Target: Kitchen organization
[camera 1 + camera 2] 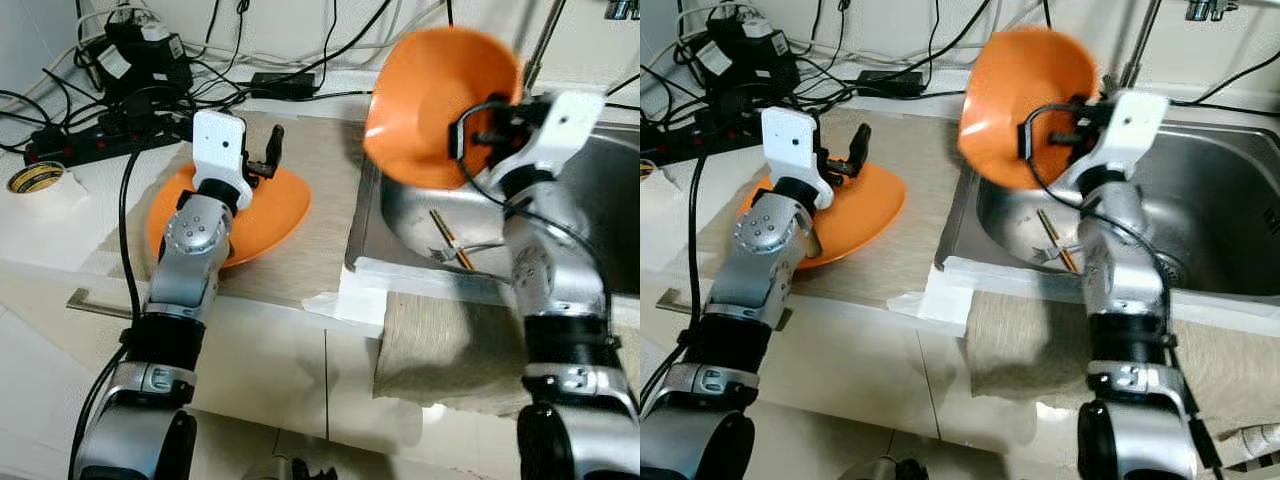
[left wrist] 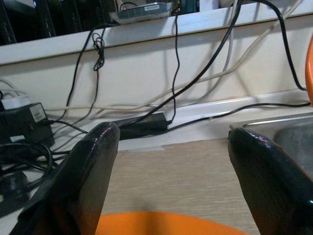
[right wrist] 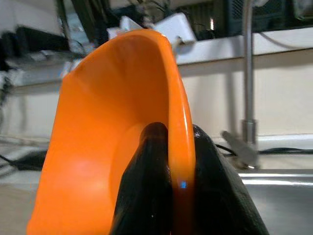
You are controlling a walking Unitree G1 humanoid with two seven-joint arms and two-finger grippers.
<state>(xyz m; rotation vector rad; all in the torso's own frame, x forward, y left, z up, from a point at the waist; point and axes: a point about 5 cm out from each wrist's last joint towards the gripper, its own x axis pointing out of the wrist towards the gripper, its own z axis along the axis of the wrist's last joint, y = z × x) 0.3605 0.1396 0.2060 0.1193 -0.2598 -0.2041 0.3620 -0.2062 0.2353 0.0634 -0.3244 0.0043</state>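
Note:
My right gripper [image 1: 478,128] is shut on the rim of an orange bowl [image 1: 435,100], holding it tilted on edge in the air over the left end of the steel sink [image 1: 400,225]. In the right wrist view the bowl's rim [image 3: 178,147] runs between the two black fingers [image 3: 146,196]. A second orange bowl [image 1: 265,205] lies on the beige mat left of the sink. My left gripper [image 1: 268,150] hovers well above this bowl, open, with nothing between its fingers [image 2: 88,176].
Chopsticks [image 1: 452,240] and a fork lie in the sink basin. A power strip [image 1: 90,140] and many black cables crowd the back of the counter. A roll of tape [image 1: 36,178] sits at the far left. A cloth [image 1: 440,345] hangs over the counter front.

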